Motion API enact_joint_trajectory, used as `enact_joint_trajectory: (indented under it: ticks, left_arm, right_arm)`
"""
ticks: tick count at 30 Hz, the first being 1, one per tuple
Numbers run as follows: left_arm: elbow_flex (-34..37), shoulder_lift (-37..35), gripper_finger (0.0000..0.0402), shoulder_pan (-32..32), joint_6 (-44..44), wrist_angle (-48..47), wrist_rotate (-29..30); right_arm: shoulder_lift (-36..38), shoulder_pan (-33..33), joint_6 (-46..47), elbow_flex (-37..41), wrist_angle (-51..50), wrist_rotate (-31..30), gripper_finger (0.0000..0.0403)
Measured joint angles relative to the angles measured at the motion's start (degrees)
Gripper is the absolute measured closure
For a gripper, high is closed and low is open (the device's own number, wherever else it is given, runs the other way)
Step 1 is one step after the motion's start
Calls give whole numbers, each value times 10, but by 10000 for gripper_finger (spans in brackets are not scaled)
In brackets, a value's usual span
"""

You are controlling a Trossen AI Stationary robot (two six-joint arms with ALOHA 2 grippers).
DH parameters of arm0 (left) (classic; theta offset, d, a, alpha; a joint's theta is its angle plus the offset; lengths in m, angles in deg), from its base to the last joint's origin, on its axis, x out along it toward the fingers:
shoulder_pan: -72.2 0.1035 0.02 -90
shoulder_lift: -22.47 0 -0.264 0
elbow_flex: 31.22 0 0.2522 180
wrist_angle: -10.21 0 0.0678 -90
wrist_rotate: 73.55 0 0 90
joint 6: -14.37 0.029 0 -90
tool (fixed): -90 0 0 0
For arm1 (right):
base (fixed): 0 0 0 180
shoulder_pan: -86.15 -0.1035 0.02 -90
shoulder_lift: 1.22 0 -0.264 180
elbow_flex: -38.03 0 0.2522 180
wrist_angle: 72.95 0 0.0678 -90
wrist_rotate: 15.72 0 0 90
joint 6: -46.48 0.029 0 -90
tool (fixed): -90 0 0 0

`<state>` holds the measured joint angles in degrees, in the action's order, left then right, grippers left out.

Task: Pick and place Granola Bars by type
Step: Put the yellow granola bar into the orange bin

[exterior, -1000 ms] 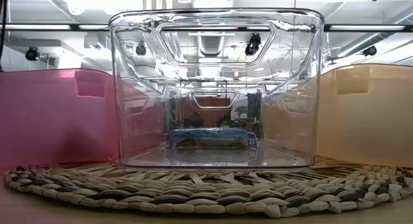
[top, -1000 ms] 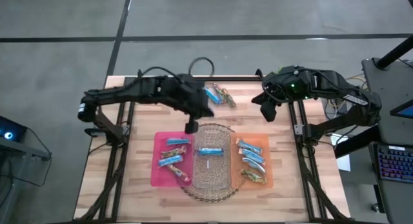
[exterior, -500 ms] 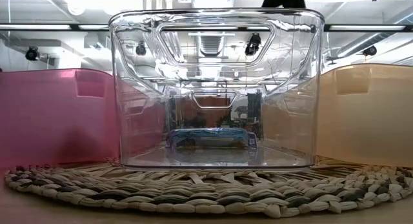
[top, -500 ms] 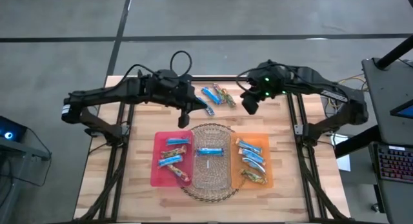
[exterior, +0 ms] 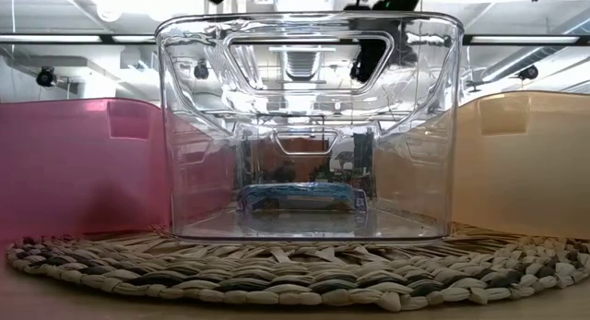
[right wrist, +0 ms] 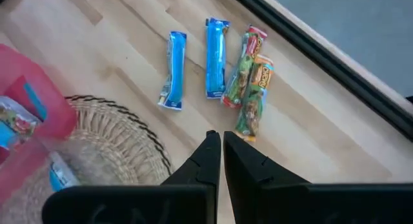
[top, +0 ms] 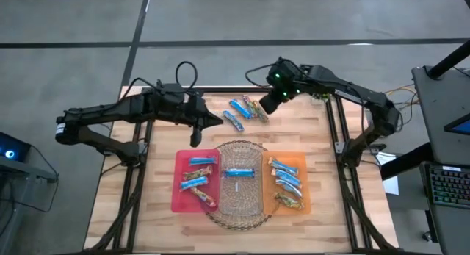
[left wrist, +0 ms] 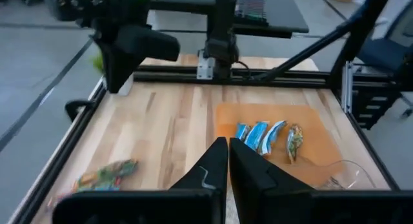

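Several loose granola bars lie flat on the far middle of the table: two blue ones and two brown-green ones, seen together from above as a small group. More bars lie in the pink tray and the orange tray. One blue bar lies in the clear bin. My right gripper is shut and hovers just right of the loose bars. My left gripper is shut, above bare table left of the loose bars.
The clear bin stands on a round woven mat between the pink tray and the orange tray. Black frame rails run along the table's left, right and far edges. Bare wood lies left of the pink tray.
My right gripper has swung from the table's right side toward the left and far edge, reaching the loose bars. My left gripper has drawn back from the clear bin's far rim toward the table's left. Both stay shut. No bar has moved.
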<state>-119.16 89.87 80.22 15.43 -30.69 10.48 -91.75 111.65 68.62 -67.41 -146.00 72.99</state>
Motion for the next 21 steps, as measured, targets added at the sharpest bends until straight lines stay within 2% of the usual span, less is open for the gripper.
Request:
enact_joint_trajectory:
  ticks: [4, 8, 13, 17, 21]
  left_arm:
    - [46, -28, 401, 22, -22, 14, -7]
    - [92, -56, 401, 43, -27, 42, -10]
    - [114, -75, 401, 53, -42, 58, -8]
    - [115, -79, 401, 52, -42, 59, -10]
    - [113, -79, 401, 54, -40, 57, -8]
  right_arm:
    - [-35, 30, -26, -8, 16, 29, 390]
    - [-74, 55, -56, -30, 15, 31, 390]
    - [-127, 74, -82, -68, 8, 61, 386]
    - [-178, 81, -90, -114, -19, 78, 358]
    - [-231, 82, -99, -162, -66, 77, 307]
